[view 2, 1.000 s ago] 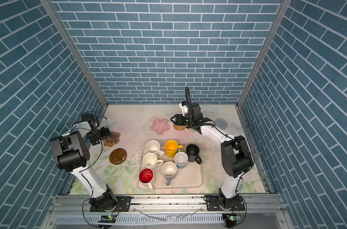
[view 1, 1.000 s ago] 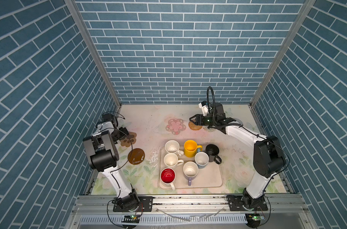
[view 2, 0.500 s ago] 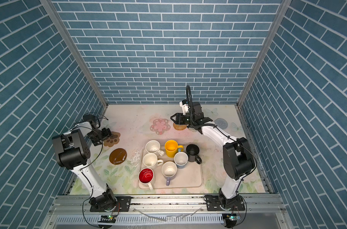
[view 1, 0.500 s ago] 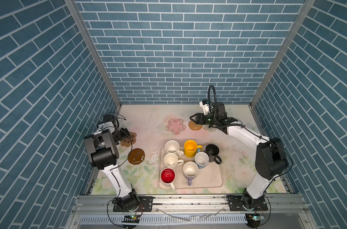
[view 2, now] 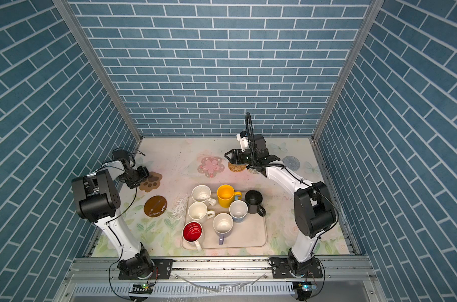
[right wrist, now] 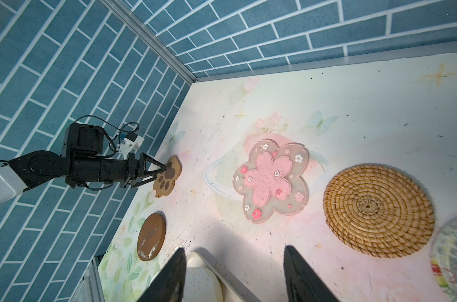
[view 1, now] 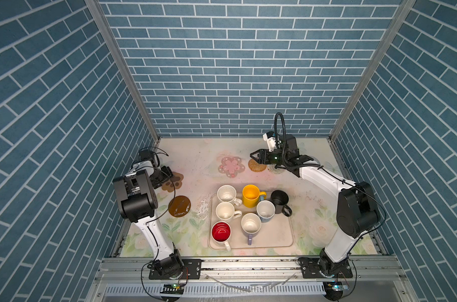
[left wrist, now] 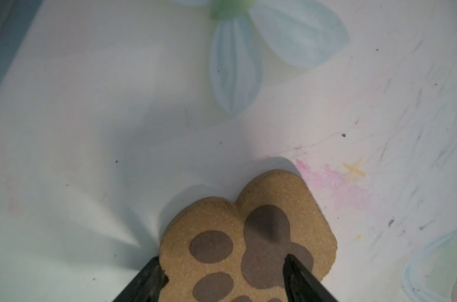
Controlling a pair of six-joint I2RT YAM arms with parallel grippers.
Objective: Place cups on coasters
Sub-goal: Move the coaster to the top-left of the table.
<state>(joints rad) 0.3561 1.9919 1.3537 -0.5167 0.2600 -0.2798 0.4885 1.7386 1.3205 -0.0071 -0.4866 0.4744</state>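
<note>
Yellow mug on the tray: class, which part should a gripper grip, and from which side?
Probably the far rim of the yellow mug, from above, one finger inside, one outside. It stands upright, mouth open; its handle points at the black mug and the blue mug crowds its near side, leaving the far wall free.

Top views bright, even, sharp; wide-angle stretch at edges; left wrist dim, soft shadows on table [left wrist: 91, 130]; right wrist: pale woven coaster [right wrist: 455, 251] blurred at edge.

Both top views look down from high at my front, tray [view 1: 274, 235] lower centre. My left wrist camera hugs the paw coaster [left wrist: 238, 235]; my right wrist's, farther off, shares it.
</note>
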